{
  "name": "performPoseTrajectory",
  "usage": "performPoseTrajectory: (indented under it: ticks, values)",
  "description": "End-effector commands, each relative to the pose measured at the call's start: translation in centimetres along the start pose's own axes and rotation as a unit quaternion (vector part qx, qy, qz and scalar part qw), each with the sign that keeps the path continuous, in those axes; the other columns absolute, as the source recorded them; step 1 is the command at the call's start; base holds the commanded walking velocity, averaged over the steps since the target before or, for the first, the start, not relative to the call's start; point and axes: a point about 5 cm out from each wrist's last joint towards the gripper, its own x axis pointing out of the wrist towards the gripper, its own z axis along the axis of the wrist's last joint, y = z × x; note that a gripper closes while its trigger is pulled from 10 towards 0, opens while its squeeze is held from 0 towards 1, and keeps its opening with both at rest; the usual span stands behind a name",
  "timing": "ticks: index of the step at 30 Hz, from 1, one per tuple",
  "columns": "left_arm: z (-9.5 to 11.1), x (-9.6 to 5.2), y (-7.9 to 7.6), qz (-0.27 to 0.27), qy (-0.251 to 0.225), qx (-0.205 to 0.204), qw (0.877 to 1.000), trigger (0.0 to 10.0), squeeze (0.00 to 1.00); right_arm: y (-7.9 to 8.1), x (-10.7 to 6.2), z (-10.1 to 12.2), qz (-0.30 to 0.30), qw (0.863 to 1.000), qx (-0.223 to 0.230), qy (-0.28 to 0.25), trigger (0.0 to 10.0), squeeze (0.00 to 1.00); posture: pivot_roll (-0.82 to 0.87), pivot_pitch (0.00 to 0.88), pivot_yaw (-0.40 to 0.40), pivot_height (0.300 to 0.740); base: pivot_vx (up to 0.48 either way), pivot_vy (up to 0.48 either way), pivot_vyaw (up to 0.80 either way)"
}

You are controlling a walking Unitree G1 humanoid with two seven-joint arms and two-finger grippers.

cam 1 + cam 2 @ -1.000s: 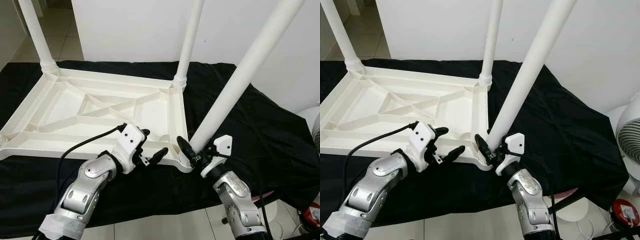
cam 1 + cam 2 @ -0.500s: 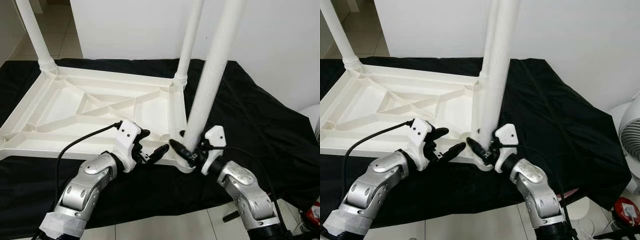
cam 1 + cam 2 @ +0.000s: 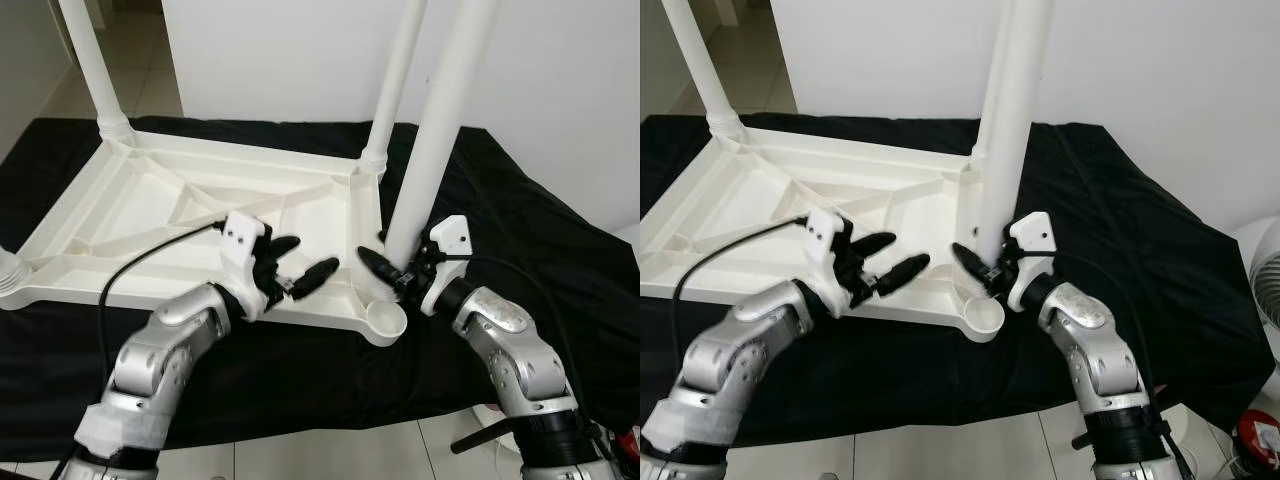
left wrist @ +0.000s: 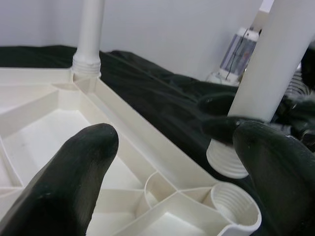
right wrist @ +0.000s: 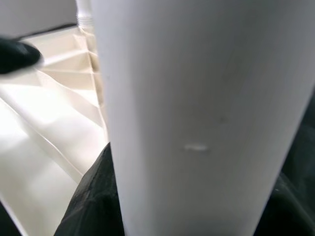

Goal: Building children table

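Note:
A white table top [image 3: 130,215] lies upside down on a black cloth, with one leg [image 3: 95,70] standing in its far left corner and another leg [image 3: 400,80] in its far right corner. My right gripper [image 3: 400,272] is shut on the lower end of a third white leg [image 3: 440,120], which it holds nearly upright. That leg's threaded end [image 4: 226,160] hangs just beyond the near right corner socket [image 3: 385,322], which shows empty. My left gripper [image 3: 310,255] is open over the table top's near rim, just left of that socket, holding nothing.
The black cloth [image 3: 520,230] covers a low surface that ends at tiled floor [image 3: 330,450] near my feet. A white wall stands close behind. A white fan [image 3: 1265,290] and a red object [image 3: 1260,440] sit on the floor at the right.
The held leg has swung from leaning right to nearly upright, and its lower end has moved off the corner socket to just behind it. My left gripper has risen slightly over the rim.

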Motion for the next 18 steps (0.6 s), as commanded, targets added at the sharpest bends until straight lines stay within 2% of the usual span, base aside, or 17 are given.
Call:
performPoseTrajectory:
  ticks: [1,7,8,18]
  values:
    - [0.5,0.5,-0.6,-0.046,-0.004,0.006,0.999,10.0,0.0,-0.8,0.1,-0.2,-0.021,1.0,-0.006,0.011,10.0,0.0,0.07,0.028,-0.077,0.74,0.0,0.0,0.0]
    - [2.1,2.0,-1.4,-0.076,-0.031,0.024,0.996,10.0,0.0,-0.7,0.4,-1.3,-0.013,0.999,-0.026,0.045,10.0,0.0,0.06,0.028,-0.076,0.74,0.0,0.0,0.0]
    - [2.4,2.6,-1.8,-0.089,-0.036,0.025,0.995,10.0,0.0,-0.6,0.5,-1.8,-0.004,0.998,-0.035,0.059,10.0,0.0,0.06,0.03,-0.076,0.74,0.0,0.0,0.0]
    - [2.8,3.9,-3.1,-0.124,-0.033,0.034,0.991,10.0,0.0,-0.4,1.3,-2.2,0.008,0.997,-0.043,0.069,10.0,0.0,0.06,0.04,-0.071,0.74,0.0,0.0,0.0]
